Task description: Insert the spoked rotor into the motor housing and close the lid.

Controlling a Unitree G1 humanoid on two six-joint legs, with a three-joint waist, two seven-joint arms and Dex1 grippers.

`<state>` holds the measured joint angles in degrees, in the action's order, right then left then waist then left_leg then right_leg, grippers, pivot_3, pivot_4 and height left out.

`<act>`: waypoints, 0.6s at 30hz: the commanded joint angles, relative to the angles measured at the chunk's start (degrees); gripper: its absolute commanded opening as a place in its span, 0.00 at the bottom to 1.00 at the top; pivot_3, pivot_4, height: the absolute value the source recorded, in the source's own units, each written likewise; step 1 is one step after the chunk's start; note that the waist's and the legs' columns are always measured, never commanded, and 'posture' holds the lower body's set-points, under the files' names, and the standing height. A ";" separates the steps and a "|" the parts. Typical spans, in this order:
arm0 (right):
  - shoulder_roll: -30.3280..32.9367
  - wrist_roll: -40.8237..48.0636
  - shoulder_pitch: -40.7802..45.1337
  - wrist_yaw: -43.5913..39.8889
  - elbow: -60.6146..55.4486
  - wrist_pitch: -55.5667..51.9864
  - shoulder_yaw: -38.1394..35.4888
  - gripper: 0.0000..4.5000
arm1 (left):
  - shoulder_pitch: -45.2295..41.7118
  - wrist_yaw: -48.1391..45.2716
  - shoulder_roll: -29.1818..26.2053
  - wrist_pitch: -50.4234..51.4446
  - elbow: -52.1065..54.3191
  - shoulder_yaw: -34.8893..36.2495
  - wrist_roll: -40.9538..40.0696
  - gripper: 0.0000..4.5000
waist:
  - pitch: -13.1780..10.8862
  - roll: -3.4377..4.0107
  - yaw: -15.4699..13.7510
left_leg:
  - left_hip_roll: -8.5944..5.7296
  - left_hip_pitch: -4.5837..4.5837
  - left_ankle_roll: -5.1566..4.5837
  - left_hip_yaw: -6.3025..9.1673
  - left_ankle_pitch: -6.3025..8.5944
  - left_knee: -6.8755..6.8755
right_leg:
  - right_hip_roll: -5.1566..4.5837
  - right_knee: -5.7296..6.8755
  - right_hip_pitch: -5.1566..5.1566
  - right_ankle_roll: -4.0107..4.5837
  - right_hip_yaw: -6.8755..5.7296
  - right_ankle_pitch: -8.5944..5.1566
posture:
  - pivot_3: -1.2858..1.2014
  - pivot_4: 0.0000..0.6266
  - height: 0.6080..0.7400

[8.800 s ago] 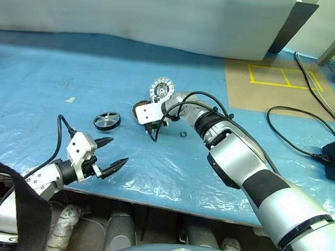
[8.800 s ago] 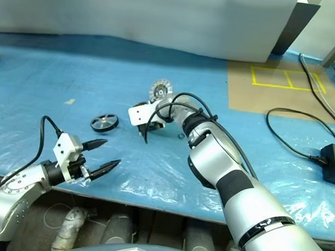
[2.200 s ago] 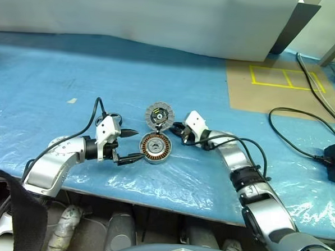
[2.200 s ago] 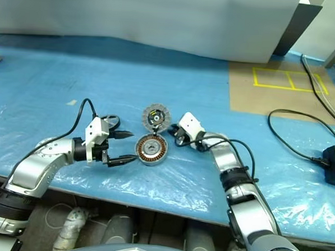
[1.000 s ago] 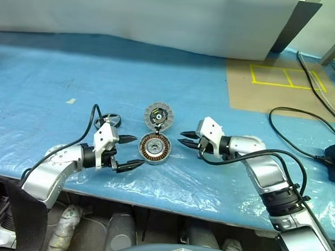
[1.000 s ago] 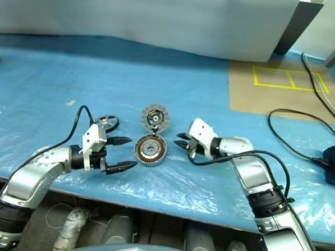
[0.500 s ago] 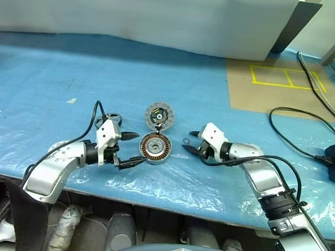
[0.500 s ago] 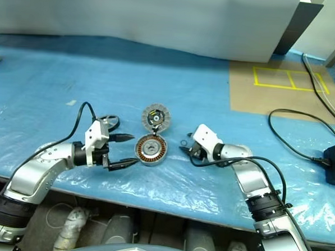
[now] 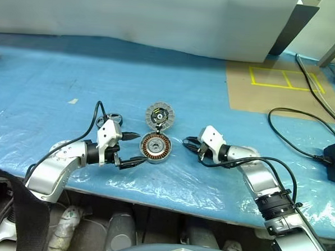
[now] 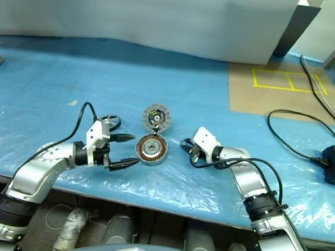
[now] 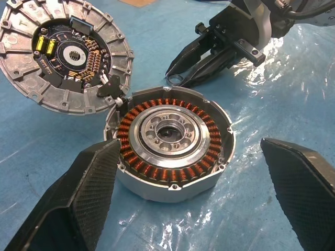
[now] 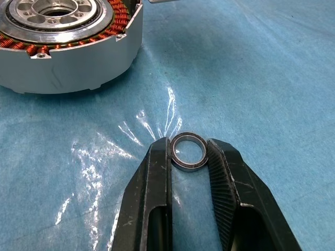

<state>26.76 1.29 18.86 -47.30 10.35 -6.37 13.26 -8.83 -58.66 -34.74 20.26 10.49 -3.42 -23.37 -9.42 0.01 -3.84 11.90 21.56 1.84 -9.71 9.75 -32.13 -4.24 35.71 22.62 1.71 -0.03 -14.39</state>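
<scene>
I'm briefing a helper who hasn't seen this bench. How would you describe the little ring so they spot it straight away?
On the blue sheet, find the motor housing with copper windings. Just to its right, the right hand is closed on a small ring lying on the sheet. It is tiny, thin and hollow, unlike the ribbed lid or spoked rotor.

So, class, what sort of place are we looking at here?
Probably a workshop or lab bench: a blue plastic sheet covers the table, an opened motor housing with copper windings sits on it, and power cables trail at the right.
</scene>
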 commanded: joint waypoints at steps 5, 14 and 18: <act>0.44 4.29 -0.91 -2.67 -6.22 -6.66 -1.51 0.13 | 0.09 -0.64 -0.41 -0.46 1.58 0.59 -0.86 1.00 | 0.00 0.00 -0.03 | -0.01 0.02 0.01 0.00 0.00 0.02 | 0.00 -0.03 0.01 0.00 0.00 0.00 | 0.52 0.24 1.00; -1.65 12.42 5.92 -7.44 -22.51 -19.95 1.14 0.13 | -0.33 -0.88 -0.37 -1.10 1.09 0.69 -0.68 1.00 | -0.01 0.02 0.14 | 0.03 0.40 0.06 0.00 -0.05 0.08 | 0.05 -0.01 0.48 -0.01 -0.01 0.00 | 0.52 0.24 1.00; -3.67 12.91 9.95 -9.59 -18.29 -21.53 3.41 0.13 | 0.20 -0.95 -0.43 -1.86 0.59 0.60 -0.16 1.00 | -0.01 0.02 0.08 | 0.02 0.40 0.09 0.00 -0.06 0.06 | 0.04 -0.01 0.47 -0.01 -0.01 0.00 | 0.52 0.24 1.00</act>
<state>23.22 13.03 27.91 -56.05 -8.18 -27.47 16.29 -8.75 -59.25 -34.78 19.72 10.38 -3.40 -23.47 -9.43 0.03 -3.76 11.91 21.96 1.93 -9.71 9.69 -32.07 -4.20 35.70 23.09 1.70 -0.04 -14.38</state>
